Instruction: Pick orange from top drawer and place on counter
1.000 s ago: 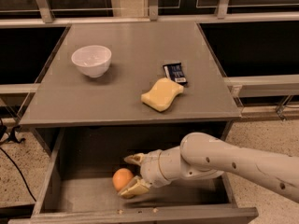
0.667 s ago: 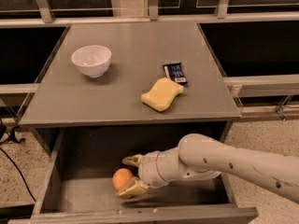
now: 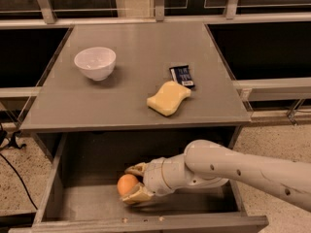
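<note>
The orange (image 3: 127,184) is a small round fruit lying on the floor of the open top drawer (image 3: 87,208), left of centre. My gripper (image 3: 133,183) reaches in from the right on a white arm. Its two tan fingers are closing around the orange, one behind it and one in front of it. The counter (image 3: 131,96) is the flat grey top above the drawer.
On the counter stand a white bowl (image 3: 95,62) at the back left, a pale yellow sponge (image 3: 168,97) and a dark wrapped snack (image 3: 182,75) at the right. The drawer's worn front edge (image 3: 146,224) runs along the bottom. Speckled floor lies to both sides.
My gripper has barely moved, but its fingers have closed in around the orange. The orange has stayed in place.
</note>
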Tool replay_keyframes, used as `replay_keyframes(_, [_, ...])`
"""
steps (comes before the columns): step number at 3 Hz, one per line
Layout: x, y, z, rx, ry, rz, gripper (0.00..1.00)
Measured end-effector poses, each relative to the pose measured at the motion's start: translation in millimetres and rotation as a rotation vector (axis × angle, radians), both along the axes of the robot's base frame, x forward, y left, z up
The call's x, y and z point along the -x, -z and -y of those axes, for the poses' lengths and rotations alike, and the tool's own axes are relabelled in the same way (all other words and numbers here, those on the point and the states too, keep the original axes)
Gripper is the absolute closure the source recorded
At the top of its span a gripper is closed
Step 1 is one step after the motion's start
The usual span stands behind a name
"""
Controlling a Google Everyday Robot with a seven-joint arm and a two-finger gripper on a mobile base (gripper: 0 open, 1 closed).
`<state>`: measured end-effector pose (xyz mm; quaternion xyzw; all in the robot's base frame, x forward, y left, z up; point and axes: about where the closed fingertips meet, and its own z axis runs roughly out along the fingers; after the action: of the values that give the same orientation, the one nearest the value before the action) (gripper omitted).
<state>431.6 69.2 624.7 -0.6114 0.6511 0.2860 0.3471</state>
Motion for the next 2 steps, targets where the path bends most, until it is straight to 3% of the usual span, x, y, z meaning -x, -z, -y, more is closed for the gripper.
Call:
replay_keyframes(1, [0.0, 0.0, 0.0, 0.0, 0.0, 0.0, 1.0])
replay_keyframes(2, [0.0, 0.0, 0.0, 0.0, 0.0, 0.0, 1.0])
